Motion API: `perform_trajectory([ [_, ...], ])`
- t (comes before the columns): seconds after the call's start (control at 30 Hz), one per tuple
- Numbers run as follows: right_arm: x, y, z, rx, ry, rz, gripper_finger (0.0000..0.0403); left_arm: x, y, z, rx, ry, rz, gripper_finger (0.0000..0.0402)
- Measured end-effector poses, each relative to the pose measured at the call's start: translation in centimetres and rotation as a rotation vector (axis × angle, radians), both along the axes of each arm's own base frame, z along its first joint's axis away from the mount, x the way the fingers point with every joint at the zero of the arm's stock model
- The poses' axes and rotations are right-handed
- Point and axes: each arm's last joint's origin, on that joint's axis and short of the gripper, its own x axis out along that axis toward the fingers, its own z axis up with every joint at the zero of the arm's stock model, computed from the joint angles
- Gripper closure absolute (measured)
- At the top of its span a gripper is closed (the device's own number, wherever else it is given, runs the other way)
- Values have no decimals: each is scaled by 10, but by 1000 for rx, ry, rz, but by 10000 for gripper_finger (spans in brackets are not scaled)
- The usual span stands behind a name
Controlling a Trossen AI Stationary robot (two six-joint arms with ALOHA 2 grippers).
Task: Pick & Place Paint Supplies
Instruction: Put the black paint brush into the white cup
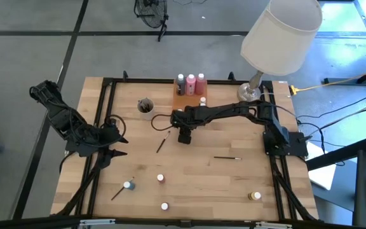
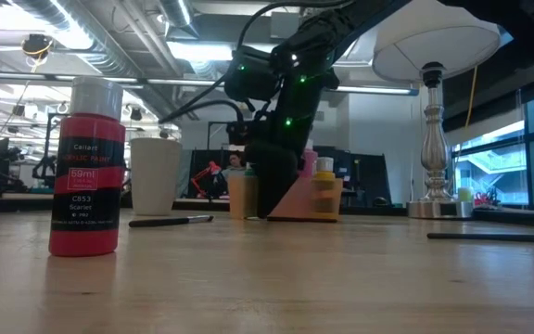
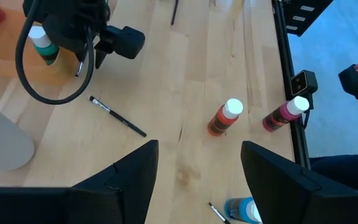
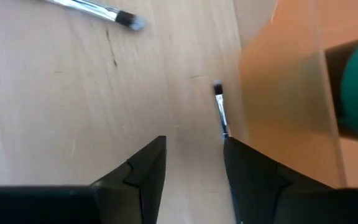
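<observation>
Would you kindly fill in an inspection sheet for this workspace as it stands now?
Surface: light wooden table, dark frame round its edge.
Job's things: three pink and dark squeeze bottles upright on the translucent orange tray; four small white-capped paint pots scattered toward the front; three thin dark paintbrushes lying loose.
Clutter: small round white cup beside the tray; white-shaded table lamp at the back corner.
Grippers: left gripper open and empty at the left edge; right gripper just in front of the tray, a brush tip beside it, hold unclear.
Cables: black cable loop on the right gripper's wrist; yellow cable off the right side.
Surroundings: grey floor.
</observation>
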Motion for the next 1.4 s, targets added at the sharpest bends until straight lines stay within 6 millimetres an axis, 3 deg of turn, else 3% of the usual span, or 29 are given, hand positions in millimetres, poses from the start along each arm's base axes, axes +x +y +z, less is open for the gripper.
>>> perform_trajectory([
  [1.4,2,0,0,-18,-22,32,238,0,1,0,17,-11,8,176],
])
